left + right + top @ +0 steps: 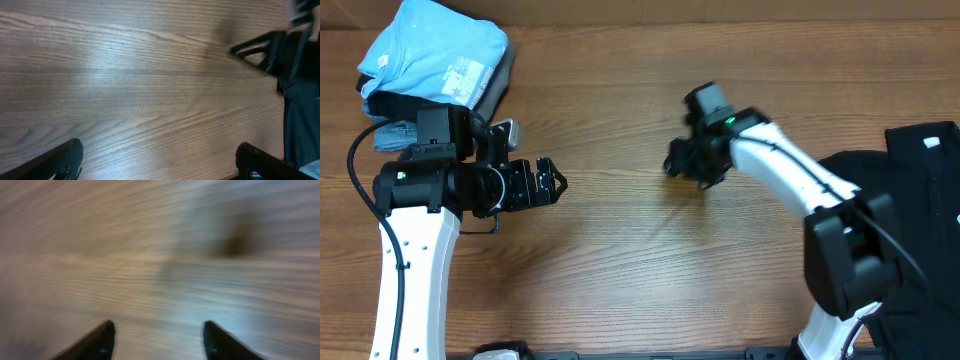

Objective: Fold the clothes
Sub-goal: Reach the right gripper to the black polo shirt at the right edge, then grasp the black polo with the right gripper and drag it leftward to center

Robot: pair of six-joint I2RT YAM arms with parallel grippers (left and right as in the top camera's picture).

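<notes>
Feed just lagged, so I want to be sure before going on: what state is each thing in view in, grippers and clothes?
Left gripper: open, empty, over the table.
Right gripper: open, empty; its view is blurred.
Black shirt: lying at the right edge, unheld; whether it is folded is unclear.
Blue garment: folded, atop a darker pile.

Table [620,270]: brown, wood grain. Shirt [920,190]: black, white tag [931,143]. Folded garment [435,50]: light blue, pale print.
</notes>
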